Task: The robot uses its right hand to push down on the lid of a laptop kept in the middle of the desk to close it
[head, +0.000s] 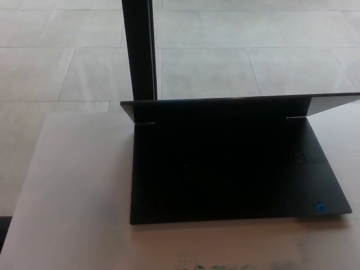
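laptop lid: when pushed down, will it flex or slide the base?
The laptop lid looks thin and flat, so probably stiff but hinged; it should swing down. The base lies flat on the smooth desk, so it may slide slightly. Neither hand is in view.

Black laptop point(225, 169), base and lid alike, matte and unpatterned; small bright blue sticker point(319, 206) at 4 o'clock on the base. Pale off-white desk point(73, 214), plain, with faint dark smudges at 6 o'clock. Black vertical post point(139, 50) at 12 o'clock. Light grey-beige floor tiles point(225, 67), gridded with thin darker joint lines.
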{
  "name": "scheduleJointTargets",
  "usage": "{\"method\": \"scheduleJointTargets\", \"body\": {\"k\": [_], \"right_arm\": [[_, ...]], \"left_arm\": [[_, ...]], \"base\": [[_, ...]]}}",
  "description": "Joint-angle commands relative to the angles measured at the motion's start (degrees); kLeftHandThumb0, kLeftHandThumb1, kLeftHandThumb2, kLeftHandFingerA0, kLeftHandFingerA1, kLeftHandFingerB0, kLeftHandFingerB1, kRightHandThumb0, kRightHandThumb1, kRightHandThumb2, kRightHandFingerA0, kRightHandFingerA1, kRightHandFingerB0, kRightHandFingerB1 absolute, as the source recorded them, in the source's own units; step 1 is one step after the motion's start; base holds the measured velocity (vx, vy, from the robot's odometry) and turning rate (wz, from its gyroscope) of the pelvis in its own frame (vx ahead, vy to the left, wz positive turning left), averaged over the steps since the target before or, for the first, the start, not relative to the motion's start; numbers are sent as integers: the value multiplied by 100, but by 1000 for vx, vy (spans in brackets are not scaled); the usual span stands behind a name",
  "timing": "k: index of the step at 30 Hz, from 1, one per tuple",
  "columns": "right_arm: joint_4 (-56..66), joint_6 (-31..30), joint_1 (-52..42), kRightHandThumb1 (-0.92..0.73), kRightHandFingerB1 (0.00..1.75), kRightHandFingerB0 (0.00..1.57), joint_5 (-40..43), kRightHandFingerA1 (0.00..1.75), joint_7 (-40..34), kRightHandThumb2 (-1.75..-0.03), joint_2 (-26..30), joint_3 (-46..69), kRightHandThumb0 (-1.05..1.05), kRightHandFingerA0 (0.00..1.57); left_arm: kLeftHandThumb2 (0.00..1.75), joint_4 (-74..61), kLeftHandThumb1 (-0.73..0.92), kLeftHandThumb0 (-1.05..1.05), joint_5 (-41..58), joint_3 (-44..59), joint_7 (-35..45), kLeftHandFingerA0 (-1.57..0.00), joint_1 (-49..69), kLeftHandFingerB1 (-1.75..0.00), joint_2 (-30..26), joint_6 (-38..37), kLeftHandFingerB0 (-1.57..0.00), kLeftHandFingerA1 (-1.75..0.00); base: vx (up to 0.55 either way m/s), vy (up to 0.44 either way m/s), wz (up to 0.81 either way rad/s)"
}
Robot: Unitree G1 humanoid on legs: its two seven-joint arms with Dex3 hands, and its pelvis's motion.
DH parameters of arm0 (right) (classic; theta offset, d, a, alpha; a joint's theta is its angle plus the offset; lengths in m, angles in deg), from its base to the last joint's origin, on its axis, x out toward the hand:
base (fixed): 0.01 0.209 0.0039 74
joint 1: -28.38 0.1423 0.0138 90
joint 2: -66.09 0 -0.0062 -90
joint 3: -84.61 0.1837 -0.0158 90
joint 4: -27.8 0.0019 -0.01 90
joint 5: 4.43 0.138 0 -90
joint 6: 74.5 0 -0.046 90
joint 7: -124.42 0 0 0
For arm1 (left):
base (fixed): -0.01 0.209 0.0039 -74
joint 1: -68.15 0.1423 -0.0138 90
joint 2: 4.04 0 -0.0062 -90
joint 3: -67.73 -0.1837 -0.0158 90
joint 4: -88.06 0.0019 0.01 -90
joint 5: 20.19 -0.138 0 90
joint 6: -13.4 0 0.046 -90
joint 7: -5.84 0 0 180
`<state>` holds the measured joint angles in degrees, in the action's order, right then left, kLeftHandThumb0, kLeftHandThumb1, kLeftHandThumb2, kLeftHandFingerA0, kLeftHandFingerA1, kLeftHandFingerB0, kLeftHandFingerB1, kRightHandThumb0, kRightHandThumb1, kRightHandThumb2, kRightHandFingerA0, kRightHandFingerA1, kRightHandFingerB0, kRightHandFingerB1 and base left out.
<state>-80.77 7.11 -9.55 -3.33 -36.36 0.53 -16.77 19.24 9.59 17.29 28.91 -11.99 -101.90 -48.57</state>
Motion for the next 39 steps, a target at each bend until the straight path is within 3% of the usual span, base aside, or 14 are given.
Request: {"method": "scheduleJointTargets", "body": {"k": [1,3,12,17,18,21,22,28,29,31,32,33,37,39], "right_arm": [[-494,1267,229,-91,39,12,-1818,49,504,-81,-159,-1533,-105,3],[-751,1361,320,-78,41,4,-2071,49,371,-121,-256,-1828,-97,2],[-1167,1216,753,-82,34,10,-2747,31,94,-130,-502,-2618,-105,0],[-1004,1255,503,-81,35,11,-2963,36,54,-128,-468,-2924,-102,2],[-1033,1334,376,-92,37,10,-3058,44,-57,-86,-474,-3028,-105,0],[-972,1362,112,-78,37,8,-3113,44,-159,-127,-462,-3128,-97,3],[-948,1352,52,-92,38,9,-3128,48,-191,-88,-458,-3146,-105,1],[-528,1320,-593,-92,39,9,-3274,50,-350,-88,-244,-3146,-105,2],[-326,1307,-768,-85,35,4,-3239,52,-281,-135,-148,-3088,-105,0],[164,1283,-1192,-84,39,1,-3196,55,-174,-135,98,-2962,-105,2],[450,1228,-1487,-33,51,0,-3216,54,-172,-108,258,-2902,-37,2],[598,1194,-1664,-83,44,2,-3267,61,-167,-132,362,-2854,-103,9],[853,1073,-2081,-92,41,8,-3321,62,-160,-96,536,-2642,-105,12],[1002,847,-2618,-82,46,6,-3196,60,-229,-130,616,-2363,-100,13]], "left_arm": [[106,7,56,-36,129,-45,136,-9,17,-50,-57,108,-2,-57],[105,42,55,-35,138,-34,132,-9,12,-50,-40,79,-3,-58],[105,5,55,-36,128,-59,120,-8,-49,-50,-39,27,-2,-57],[107,-8,57,-36,172,-56,153,-8,-47,-50,-23,51,-2,-57],[107,-21,57,-35,160,-55,125,-9,-37,-50,-31,62,-3,-57],[107,-38,57,-36,176,-39,107,-8,-30,-50,-27,68,-2,-57],[107,-29,58,-36,168,-48,129,-8,-26,-50,-36,51,-2,-57],[107,29,58,-35,236,-6,110,-8,-159,-50,-50,81,-3,-57],[76,21,58,-55,244,6,66,-6,-182,-47,-64,120,-16,-52],[106,-14,57,-35,250,24,1,-9,-222,-50,-94,175,-3,-57],[108,-13,58,-35,270,48,-11,-8,-232,-50,-116,216,-2,-57],[109,-34,59,-35,272,45,1,-9,-228,-50,-122,210,-3,-57],[109,28,61,-35,279,37,92,-9,-252,-50,-130,148,-2,-57],[109,42,61,-35,327,71,93,-8,-271,-50,-136,197,-2,-57]], "base": [[0,0,0],[0,0,0],[0,0,0],[0,0,0],[0,0,0],[0,0,0],[0,0,0],[0,0,0],[0,0,0],[0,0,0],[0,0,0],[0,0,0],[0,0,0],[0,0,3]]}}
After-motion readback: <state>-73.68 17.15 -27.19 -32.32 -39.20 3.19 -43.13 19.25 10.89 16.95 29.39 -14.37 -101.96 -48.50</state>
